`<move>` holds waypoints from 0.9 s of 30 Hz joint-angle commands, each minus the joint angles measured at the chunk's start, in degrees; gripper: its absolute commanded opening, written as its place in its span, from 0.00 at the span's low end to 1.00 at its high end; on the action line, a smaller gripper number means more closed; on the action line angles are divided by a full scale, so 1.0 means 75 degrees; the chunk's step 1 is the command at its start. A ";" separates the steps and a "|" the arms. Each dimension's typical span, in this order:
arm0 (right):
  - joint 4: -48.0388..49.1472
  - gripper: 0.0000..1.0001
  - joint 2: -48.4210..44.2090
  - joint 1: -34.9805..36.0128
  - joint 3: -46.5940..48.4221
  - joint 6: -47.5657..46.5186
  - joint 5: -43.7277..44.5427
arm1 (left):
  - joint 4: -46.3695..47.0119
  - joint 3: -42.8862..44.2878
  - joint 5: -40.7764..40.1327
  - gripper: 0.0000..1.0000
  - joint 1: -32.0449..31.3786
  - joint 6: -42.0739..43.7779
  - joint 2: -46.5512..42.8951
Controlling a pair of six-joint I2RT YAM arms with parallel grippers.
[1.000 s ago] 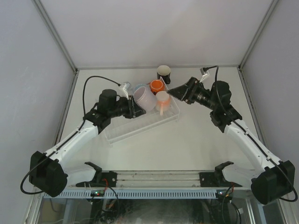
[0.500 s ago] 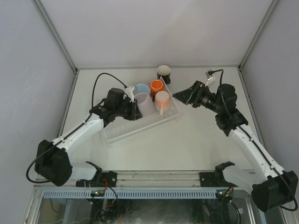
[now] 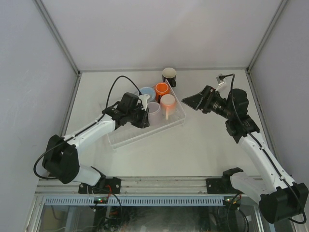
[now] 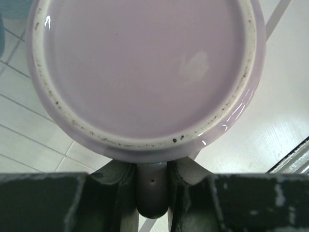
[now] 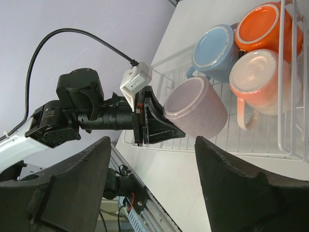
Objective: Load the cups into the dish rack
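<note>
White bench (image 3: pixel 193 145) inside a pale-walled enclosure is carrying a clear dish rack (image 3: pixel 128 137), which is lying askew. Left claw (image 3: pixel 145 115) is pinching the handle of the pale lilac mug (image 3: pixel 154 109) and holding it base-up over the rack's middle; cannot tell whether it is touching the rack floor. Just beyond it, the light blue mug (image 3: pixel 147 91), orange mug (image 3: pixel 161 90) and peach-pink mug (image 3: pixel 168 102) are sitting base-up in the rack's right end, clustered close. Black mug (image 3: pixel 169 75) with a cream inside is standing upright on the bench, just outside the rack's far corner. Right claw (image 3: pixel 186 100) is hovering right of the rack, fingers spread wide, gripping nothing.
</note>
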 commanded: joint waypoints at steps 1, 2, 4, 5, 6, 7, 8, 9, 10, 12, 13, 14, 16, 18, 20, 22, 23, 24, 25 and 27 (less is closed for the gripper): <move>0.0104 0.70 -0.0229 -0.0098 -0.0065 -0.0215 -0.0153 | 0.0704 0.0769 -0.0137 0.00 -0.0001 0.0340 -0.0096; 0.0109 0.70 -0.0246 -0.0109 -0.0088 -0.0210 -0.0167 | 0.0729 0.0769 -0.0165 0.00 -0.0001 0.0323 -0.0052; 0.0105 0.70 -0.0270 -0.0120 -0.0121 -0.0210 -0.0171 | 0.0800 0.0752 -0.0262 0.00 -0.0019 0.0301 0.0021; 0.0109 0.70 -0.0292 -0.0122 -0.0142 -0.0204 -0.0170 | 0.0856 0.0738 -0.0313 0.00 -0.0033 0.0280 0.0057; 0.0110 0.70 -0.0290 -0.0131 -0.0141 -0.0209 -0.0181 | 0.0893 0.0735 -0.0348 0.00 -0.0042 0.0251 0.0100; 0.0099 0.70 -0.0300 -0.0134 -0.0152 -0.0215 -0.0183 | 0.0919 0.0725 -0.0428 0.00 -0.0063 0.0220 0.0132; 0.0098 0.70 -0.0317 -0.0145 -0.0142 -0.0220 -0.0187 | 0.0968 0.0714 -0.0484 0.00 -0.0081 0.0182 0.0171; 0.0091 0.70 -0.0324 -0.0146 -0.0146 -0.0227 -0.0194 | 0.0993 0.0705 -0.0581 0.00 -0.0109 0.0141 0.0202; 0.0081 0.70 -0.0334 -0.0161 -0.0147 -0.0232 -0.0194 | 0.1052 0.0685 -0.0699 0.00 -0.0136 0.0090 0.0218; 0.0075 0.70 -0.0347 -0.0180 -0.0141 -0.0245 -0.0187 | 0.1161 0.0650 -0.0812 0.00 -0.0173 -0.0054 0.0261; 0.0064 0.70 -0.0354 -0.0191 -0.0149 -0.0254 -0.0183 | 0.1224 0.0612 -0.0803 0.00 -0.0193 -0.0124 0.0281; 0.0063 0.70 -0.0359 -0.0193 -0.0142 -0.0257 -0.0195 | 0.1284 0.0579 -0.0840 0.00 -0.0226 -0.0162 0.0314; 0.0063 0.70 -0.0360 -0.0204 -0.0152 -0.0256 -0.0204 | 0.1351 0.0538 -0.0932 0.00 -0.0300 -0.0221 0.0372; 0.0043 0.70 -0.0372 -0.0215 -0.0148 -0.0269 -0.0202 | 0.1446 0.0466 -0.0958 0.00 -0.0337 -0.0296 0.0415; 0.0018 0.70 -0.0383 -0.0227 -0.0153 -0.0290 -0.0210 | 0.1590 0.0341 -0.1023 0.00 -0.0363 -0.0377 0.0430; 0.0008 0.70 -0.0400 -0.0228 -0.0156 -0.0292 -0.0212 | 0.1721 0.0220 -0.1092 0.00 -0.0375 -0.0477 0.0429; 0.0005 0.70 -0.0412 -0.0238 -0.0161 -0.0292 -0.0213 | 0.1786 0.0157 -0.1128 0.00 -0.0376 -0.0523 0.0419; 0.0006 0.70 -0.0424 -0.0248 -0.0172 -0.0292 -0.0220 | 0.1822 0.0104 -0.1162 0.00 -0.0376 -0.0576 0.0413; 0.0004 0.70 -0.0430 -0.0260 -0.0174 -0.0292 -0.0234 | 0.1881 0.0053 -0.1194 0.00 -0.0378 -0.0614 0.0410; -0.0005 0.69 -0.0448 -0.0273 -0.0186 -0.0303 -0.0247 | 0.1963 -0.0060 -0.1254 0.00 -0.0388 -0.0676 0.0417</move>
